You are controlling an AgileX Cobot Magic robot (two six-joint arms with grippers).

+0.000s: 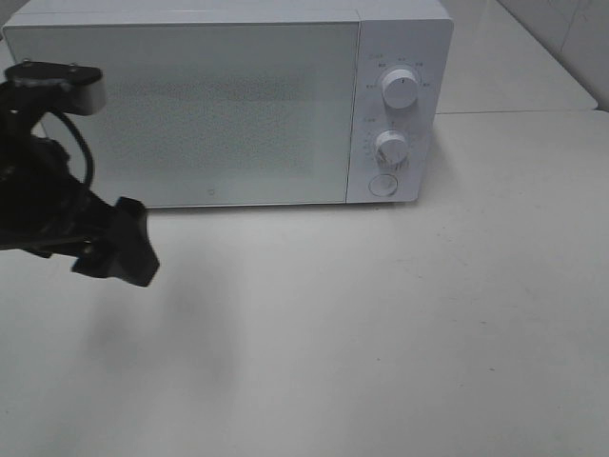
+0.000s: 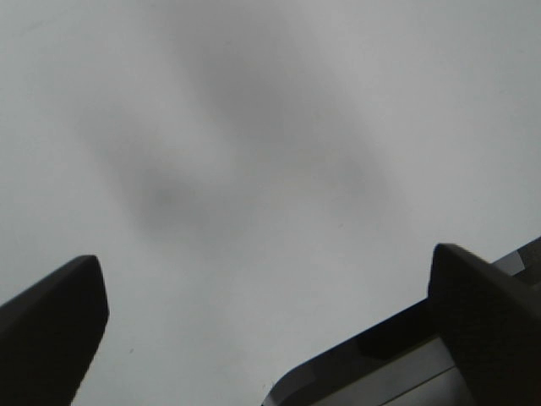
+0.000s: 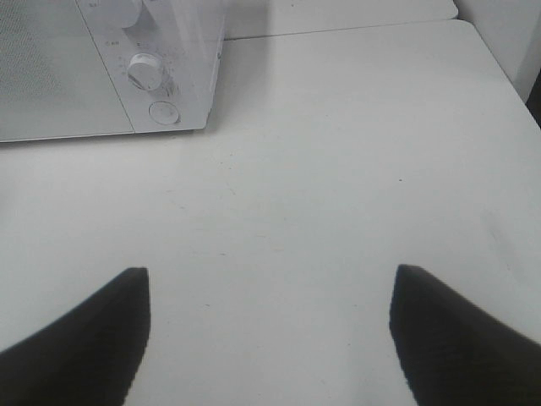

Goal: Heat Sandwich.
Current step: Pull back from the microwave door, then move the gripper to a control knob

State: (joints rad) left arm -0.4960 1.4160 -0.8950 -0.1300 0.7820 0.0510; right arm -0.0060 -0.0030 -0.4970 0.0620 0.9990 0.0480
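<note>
Left gripper (image 2: 266,256) and right gripper (image 3: 270,272) hang spread wide, gripping nothing, above the table (image 1: 381,314) by the closed microwave (image 1: 190,105)

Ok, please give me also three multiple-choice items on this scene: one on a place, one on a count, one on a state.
1. In the high view, on which side of the microwave door is the control panel?
A. left
B. right
C. above

2. How many knobs stand above the round button?
A. one
B. two
C. four

3. The door is:
A. shut
B. wide open
C. taken off

Answers:
1 B, the panel fills the right end of the front, beside the door.
2 B, two white knobs show, one over the other, above the button.
3 A, the door lies flush with the front and nothing of the inside shows.
</note>
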